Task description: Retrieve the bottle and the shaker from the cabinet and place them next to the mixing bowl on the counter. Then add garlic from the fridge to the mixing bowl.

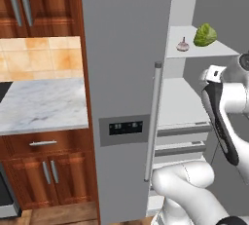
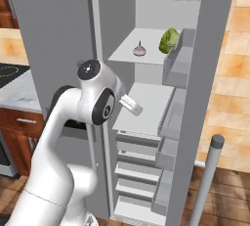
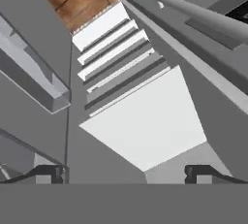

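Note:
The grey steel fridge (image 1: pixel 121 63) stands with its right door (image 2: pixel 215 73) swung open. On its upper white shelf (image 2: pixel 128 54) lies the small pale garlic (image 1: pixel 183 45) (image 2: pixel 139 49). My gripper (image 3: pixel 123 173) is open and empty, its dark fingertips (image 3: pixel 47 172) far apart. It hangs in front of the open compartment, below the garlic's shelf. The hand view looks down on the bare middle shelf (image 3: pixel 145 126) and the drawers under it. The hand (image 2: pixel 130 103) sits at the end of the bent white arm. The bottle, the shaker and the mixing bowl are out of view.
A green leafy vegetable (image 1: pixel 205 35) (image 2: pixel 169 41) lies just right of the garlic. The closed fridge door's long silver handle (image 1: pixel 154 121) is left of the arm. The marble counter (image 1: pixel 41 104) over dark wood cabinets is further left. Door bins (image 2: pixel 178 68) line the open door.

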Motion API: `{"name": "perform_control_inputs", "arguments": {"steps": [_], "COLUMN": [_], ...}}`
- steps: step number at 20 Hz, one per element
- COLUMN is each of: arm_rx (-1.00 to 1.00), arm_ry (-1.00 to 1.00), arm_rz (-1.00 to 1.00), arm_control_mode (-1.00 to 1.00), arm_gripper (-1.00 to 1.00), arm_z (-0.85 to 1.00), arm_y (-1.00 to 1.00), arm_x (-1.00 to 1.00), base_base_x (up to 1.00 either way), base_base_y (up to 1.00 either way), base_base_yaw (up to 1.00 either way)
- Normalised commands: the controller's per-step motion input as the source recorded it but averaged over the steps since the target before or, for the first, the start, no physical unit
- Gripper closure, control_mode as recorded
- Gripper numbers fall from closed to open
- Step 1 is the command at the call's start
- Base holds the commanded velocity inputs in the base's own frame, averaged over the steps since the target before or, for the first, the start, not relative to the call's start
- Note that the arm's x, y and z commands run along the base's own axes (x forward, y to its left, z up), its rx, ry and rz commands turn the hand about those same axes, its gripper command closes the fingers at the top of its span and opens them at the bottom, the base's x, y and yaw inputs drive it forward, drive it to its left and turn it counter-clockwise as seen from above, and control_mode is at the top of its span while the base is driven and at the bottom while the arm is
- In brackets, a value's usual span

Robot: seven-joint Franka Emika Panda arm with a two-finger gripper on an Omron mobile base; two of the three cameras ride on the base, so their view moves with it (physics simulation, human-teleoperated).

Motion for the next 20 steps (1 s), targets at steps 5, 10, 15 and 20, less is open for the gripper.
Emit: {"name": "perform_control_inputs", "arguments": {"steps": [5,10,15,20], "arm_rx": [-0.21,-0.34,-0.08,0.11], "arm_ry": [-0.32,-0.02,0.14,0.06], "arm_rz": [0.40,0.20,0.01,0.00], "arm_control_mode": [-1.00,-1.00,-1.00,-1.00], "arm_gripper": [-1.00,-1.00,-1.00,-1.00], "arm_z": [0.69,0.90,0.41,0.13], "arm_y": [0.09,0.20,0.08,-0.03], "arm_x": [0.00,0.00,0.12,0.16], "base_base_x": [0.00,0.00,0.00,0.00], "base_base_y": [0.00,0.00,0.00,0.00], "base_base_yaw": [0.00,0.00,0.00,0.00]}}
